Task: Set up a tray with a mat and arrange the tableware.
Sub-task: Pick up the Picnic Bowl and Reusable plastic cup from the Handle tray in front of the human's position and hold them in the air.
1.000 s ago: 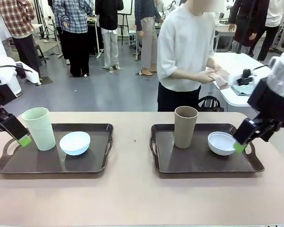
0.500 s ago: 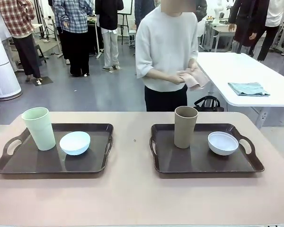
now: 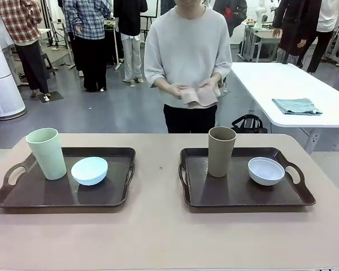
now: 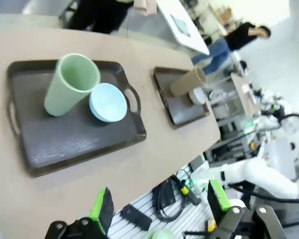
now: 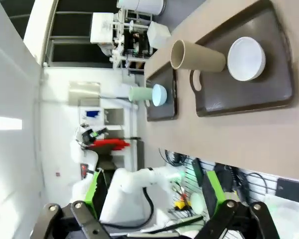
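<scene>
Tan cup, white bowl on tray

We see matt plastic in the pale green cup and tan cup. The left tray and right tray look finely grained.

Grey floor, even indoor light. Beige table in the foreground. White side table at right, with a folded teal cloth on top and a black bag beneath. White cylindrical unit far left. Bystanders stand at the back.
</scene>
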Tool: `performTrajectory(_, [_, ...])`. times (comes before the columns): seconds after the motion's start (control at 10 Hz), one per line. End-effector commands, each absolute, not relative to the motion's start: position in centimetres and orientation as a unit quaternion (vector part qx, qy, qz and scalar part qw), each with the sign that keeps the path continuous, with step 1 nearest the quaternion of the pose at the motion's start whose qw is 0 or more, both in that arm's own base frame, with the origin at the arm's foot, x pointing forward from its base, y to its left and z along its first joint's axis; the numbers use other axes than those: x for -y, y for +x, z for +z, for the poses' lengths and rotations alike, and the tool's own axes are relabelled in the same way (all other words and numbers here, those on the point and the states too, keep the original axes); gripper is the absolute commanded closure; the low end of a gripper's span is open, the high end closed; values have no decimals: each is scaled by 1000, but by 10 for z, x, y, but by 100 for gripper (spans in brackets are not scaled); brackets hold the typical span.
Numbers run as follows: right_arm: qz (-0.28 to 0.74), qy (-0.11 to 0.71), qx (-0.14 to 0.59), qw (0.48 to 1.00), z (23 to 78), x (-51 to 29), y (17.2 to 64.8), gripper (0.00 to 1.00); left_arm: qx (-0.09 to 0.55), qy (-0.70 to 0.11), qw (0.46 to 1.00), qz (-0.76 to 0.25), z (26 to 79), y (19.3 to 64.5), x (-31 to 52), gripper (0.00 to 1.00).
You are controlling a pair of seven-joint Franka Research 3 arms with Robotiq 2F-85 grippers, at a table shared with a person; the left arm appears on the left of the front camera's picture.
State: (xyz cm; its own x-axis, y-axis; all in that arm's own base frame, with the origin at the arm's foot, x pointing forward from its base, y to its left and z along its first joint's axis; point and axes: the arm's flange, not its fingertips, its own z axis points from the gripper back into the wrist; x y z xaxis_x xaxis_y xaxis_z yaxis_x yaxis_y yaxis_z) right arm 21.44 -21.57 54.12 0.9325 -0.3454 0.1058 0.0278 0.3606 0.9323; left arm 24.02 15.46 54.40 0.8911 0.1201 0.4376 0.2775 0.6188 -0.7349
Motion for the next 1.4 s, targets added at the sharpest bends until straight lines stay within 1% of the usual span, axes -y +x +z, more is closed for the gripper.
performTrajectory(0.0, [-118, 557, 125, 812, 523, 237, 217, 0, 231, -443, 866, -13, 531, 239, -182, 0])
performTrajectory(0.1, [-106, 544, 104, 826, 507, 246, 217, 0, 228, -439, 869, 6, 524, 235, -195, 0])
performTrajectory(0.2, [-110, 542, 87, 828, 489, 254, 217, 0, 225, -433, 872, 28, 515, 231, -208, 0])
performTrajectory(0.4, [-134, 549, 81, 821, 469, 267, 216, 0, 221, -424, 877, 53, 502, 228, -223, 0])
performTrajectory(0.6, [-136, 547, 84, 821, 465, 270, 212, 0, 217, -412, 884, 49, 501, 227, -229, 0])
performTrajectory(0.7, [-136, 540, 89, 826, 467, 270, 212, 0, 224, -399, 888, 40, 506, 227, -226, 0])
performTrajectory(0.8, [-148, 551, 82, 817, 457, 265, 216, 0, 214, -415, 882, 64, 495, 227, -226, 0])
performTrajectory(1.3, [-148, 551, 82, 817, 457, 265, 216, 0, 214, -415, 882, 64, 495, 227, -226, 0])
